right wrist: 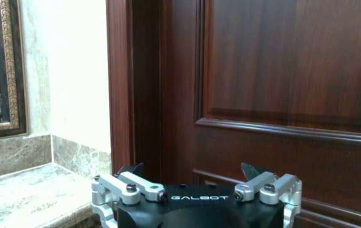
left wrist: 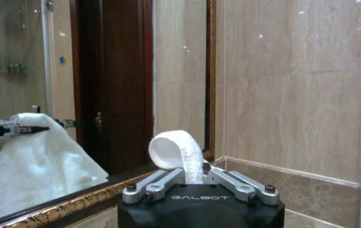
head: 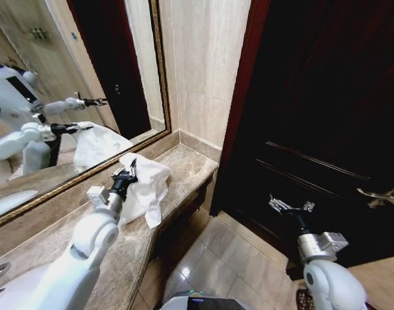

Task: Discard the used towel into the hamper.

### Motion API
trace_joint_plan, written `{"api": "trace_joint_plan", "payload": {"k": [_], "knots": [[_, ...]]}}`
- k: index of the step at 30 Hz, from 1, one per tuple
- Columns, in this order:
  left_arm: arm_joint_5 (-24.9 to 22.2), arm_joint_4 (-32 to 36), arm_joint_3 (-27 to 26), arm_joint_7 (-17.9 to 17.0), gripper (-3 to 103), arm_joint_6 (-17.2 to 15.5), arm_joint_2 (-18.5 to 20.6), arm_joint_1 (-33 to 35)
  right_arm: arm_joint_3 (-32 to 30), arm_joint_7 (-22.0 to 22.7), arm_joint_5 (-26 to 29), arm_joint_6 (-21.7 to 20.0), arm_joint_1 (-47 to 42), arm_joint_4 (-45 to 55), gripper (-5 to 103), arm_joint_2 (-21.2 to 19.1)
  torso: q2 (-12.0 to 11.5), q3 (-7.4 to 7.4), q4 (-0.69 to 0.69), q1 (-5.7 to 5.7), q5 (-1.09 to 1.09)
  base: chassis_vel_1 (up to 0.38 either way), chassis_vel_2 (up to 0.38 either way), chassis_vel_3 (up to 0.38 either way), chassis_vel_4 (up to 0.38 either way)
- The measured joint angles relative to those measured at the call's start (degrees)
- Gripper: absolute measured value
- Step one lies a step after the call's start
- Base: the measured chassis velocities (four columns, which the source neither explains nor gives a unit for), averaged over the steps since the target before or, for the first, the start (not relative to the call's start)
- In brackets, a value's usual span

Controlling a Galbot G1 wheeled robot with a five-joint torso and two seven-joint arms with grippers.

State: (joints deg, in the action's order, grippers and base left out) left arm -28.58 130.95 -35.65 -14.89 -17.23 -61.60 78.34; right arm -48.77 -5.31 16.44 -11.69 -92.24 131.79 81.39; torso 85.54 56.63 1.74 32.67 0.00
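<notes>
While it hangs above the marble: towel (head: 145,184), one, white, lifted off the bench and draped down from the grip, its lower folds near or on the stone; which, cannot tell
Towel in the left wrist view: a rolled white loop (left wrist: 179,154) stands up from between the fingers
Left end effector (head: 127,173): one, clenched on the towel's upper edge, held over the bench close to the mirror
Left end effector, left wrist view (left wrist: 196,179): metal fingers pressed in against the cloth from both sides
Right end effector (head: 289,206): one, released, fingers spread apart, holding nothing, raised in front of the dark door and well apart from the towel
Right end effector, right wrist view (right wrist: 196,173): two finger tips stand wide, with the door panel seen between them
Bench (head: 187,166): one, beige-brown marble, running along the wall under the mirror and ending near the door frame
Mirror (head: 61,77): one, gilt-framed, showing a reflection of the arm and of the white towel
Door (head: 326,116): one, dark wood, panelled, to the right of the bench
Door handle (head: 381,196): one, brass-coloured lever at the right edge
Floor (head: 210,258): pale glossy tiles below the bench edge
</notes>
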Motion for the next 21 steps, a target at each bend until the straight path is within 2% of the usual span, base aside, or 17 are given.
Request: {"api": "trace_joint_plan", "payload": {"k": [21], "knots": [[0.94,2.18,0.49,-0.56,2,0.6,-1.65,1.36,0.59,-0.74,0.17,0.27,-0.19,0.36,100,-0.6,0.0,0.0,0.0,-0.01,0.0,0.06,-0.058,-0.059,0.056]]}}
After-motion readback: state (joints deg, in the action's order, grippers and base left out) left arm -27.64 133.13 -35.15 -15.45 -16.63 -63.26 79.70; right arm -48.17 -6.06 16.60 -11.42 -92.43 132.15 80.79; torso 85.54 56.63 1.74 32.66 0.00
